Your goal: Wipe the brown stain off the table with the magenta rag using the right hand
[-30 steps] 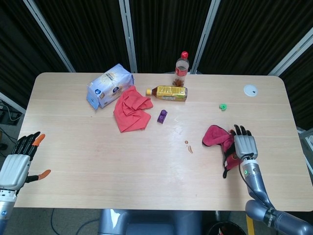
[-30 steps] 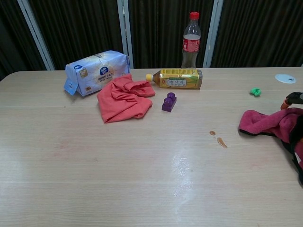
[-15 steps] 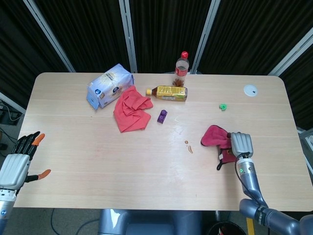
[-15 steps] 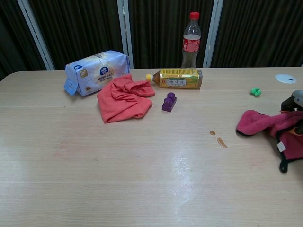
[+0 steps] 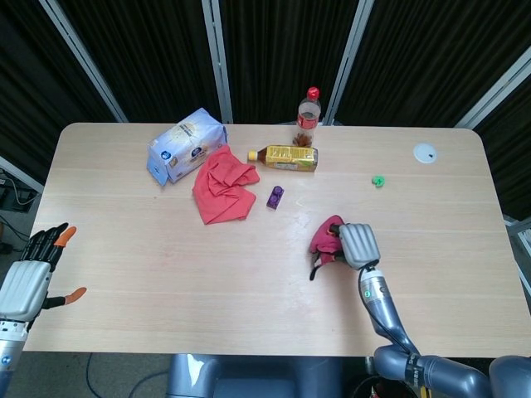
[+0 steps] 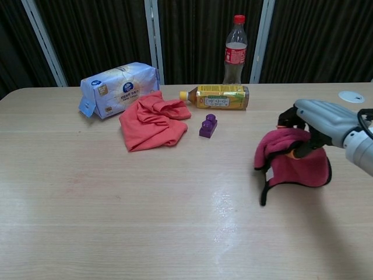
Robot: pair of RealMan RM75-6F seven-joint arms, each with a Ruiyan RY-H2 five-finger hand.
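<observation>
My right hand (image 5: 357, 244) (image 6: 317, 121) holds the magenta rag (image 5: 326, 241) (image 6: 289, 160) bunched in its fingers just above the table near the middle right. The rag is over the spot where the brown stain was, so the stain is hidden in both views. A black-edged corner of the rag trails toward the front. My left hand (image 5: 31, 274) hangs off the table's front left corner, fingers spread, holding nothing. It shows only in the head view.
A purple block (image 5: 275, 196) (image 6: 208, 126) lies just behind and left of the rag. Further back are a coral cloth (image 5: 222, 186), a tissue pack (image 5: 187, 144), a lying yellow bottle (image 5: 286, 157) and an upright cola bottle (image 5: 309, 107). A green bit (image 5: 378, 180) and white lid (image 5: 425, 152) lie right.
My right hand has carried the magenta rag leftward across the table, from the right edge to above the stain's spot. The stain, visible before, is now hidden. The left hand has not moved.
</observation>
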